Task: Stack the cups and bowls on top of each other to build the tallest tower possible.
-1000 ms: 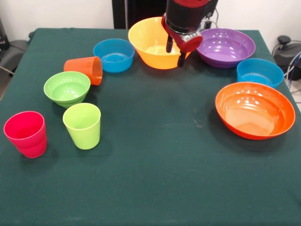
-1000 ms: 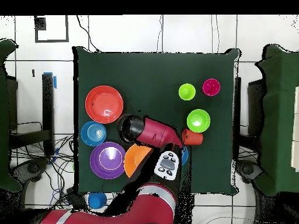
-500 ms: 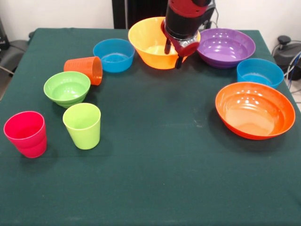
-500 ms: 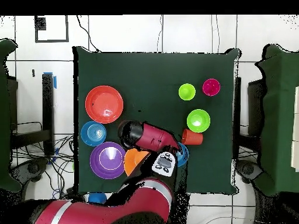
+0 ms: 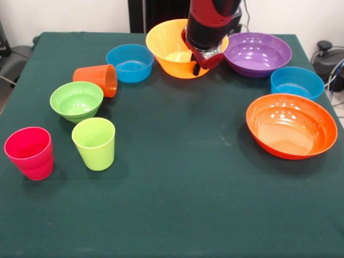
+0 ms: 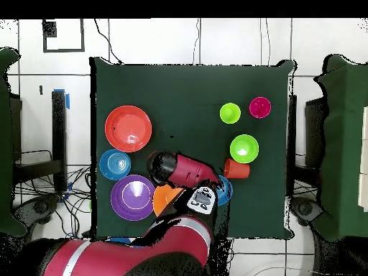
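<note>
My gripper (image 5: 198, 63) is closed at the right rim of the big yellow-orange bowl (image 5: 169, 51) at the back of the table, one finger (image 5: 196, 69) against the bowl's outer wall. From overhead the arm covers much of this bowl (image 6: 164, 200). The purple bowl (image 5: 258, 54) sits just right of it and a blue bowl (image 5: 130, 62) just left. A second blue bowl (image 5: 296, 81) and the red-orange bowl (image 5: 290, 124) are at the right. At the left are the orange cup (image 5: 98, 79) lying on its side, the green bowl (image 5: 76, 100), and the upright lime cup (image 5: 94, 142) and pinkish-red cup (image 5: 29, 152). Nothing is stacked.
The dark green tablecloth (image 5: 177, 204) reaches every edge of the table. Cables and dark equipment (image 5: 328, 59) lie beyond the right edge. In the overhead view the red arm (image 6: 129, 259) comes in from below.
The gripper has drawn back and slightly left, from in front of the gap between the yellow-orange and purple bowls onto the yellow-orange bowl's right rim. The cups and bowls have not moved.
</note>
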